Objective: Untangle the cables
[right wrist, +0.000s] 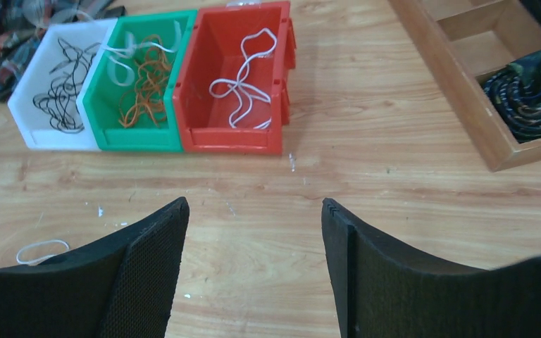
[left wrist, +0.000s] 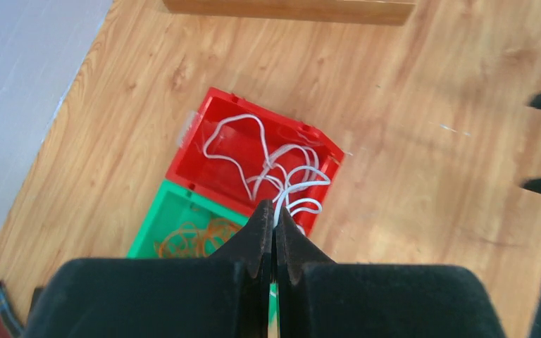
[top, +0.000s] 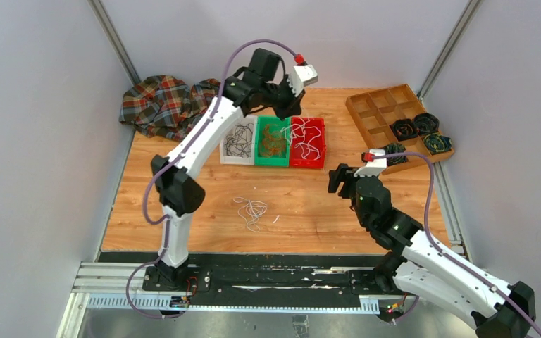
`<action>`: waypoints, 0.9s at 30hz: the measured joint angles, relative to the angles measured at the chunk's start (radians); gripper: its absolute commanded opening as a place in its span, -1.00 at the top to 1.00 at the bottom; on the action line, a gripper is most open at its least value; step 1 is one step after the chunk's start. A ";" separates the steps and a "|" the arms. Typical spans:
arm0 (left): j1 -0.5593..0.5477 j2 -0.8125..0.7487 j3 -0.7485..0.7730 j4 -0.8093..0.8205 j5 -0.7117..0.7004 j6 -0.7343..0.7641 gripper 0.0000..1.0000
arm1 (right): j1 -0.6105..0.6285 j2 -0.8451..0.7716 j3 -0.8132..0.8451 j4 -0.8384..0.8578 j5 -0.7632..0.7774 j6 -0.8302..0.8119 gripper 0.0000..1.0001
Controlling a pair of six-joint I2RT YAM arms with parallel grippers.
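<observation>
The cables are sorted by colour in three bins: black ones (right wrist: 63,91) in the white bin (right wrist: 42,134), orange ones (right wrist: 144,88) in the green bin (right wrist: 137,137), white ones (right wrist: 243,88) in the red bin (right wrist: 232,141). My left gripper (left wrist: 275,208) hovers over the red bin (left wrist: 183,158), shut on a white cable (left wrist: 282,172) that hangs from its tips into the bin. A loose bunch of white cables (top: 252,210) lies on the table in front of the bins. My right gripper (right wrist: 253,204) stands open over bare wood right of that bunch, with nothing between its fingers.
A wooden compartment tray (top: 373,116) with thick dark wound coils (top: 415,127) sits at the back right. A plaid cloth (top: 165,102) is crumpled at the back left. Grey walls close in both sides.
</observation>
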 measured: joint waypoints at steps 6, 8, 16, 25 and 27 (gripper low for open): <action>-0.001 0.204 0.101 0.116 -0.030 -0.008 0.99 | -0.007 -0.055 -0.003 -0.006 0.044 0.000 -0.36; -0.002 0.232 0.094 0.165 -0.034 -0.021 0.99 | -0.010 -0.056 -0.004 -0.011 0.047 0.000 -0.35; -0.013 0.254 -0.023 0.371 -0.046 -0.063 0.99 | -0.019 -0.066 -0.004 -0.031 0.042 0.000 -0.33; -0.029 0.357 -0.046 0.472 -0.087 -0.100 0.99 | -0.019 -0.074 -0.004 -0.033 0.031 0.004 -0.33; -0.033 0.369 -0.052 0.481 -0.098 -0.108 0.95 | -0.021 -0.073 -0.004 -0.034 0.026 0.005 -0.33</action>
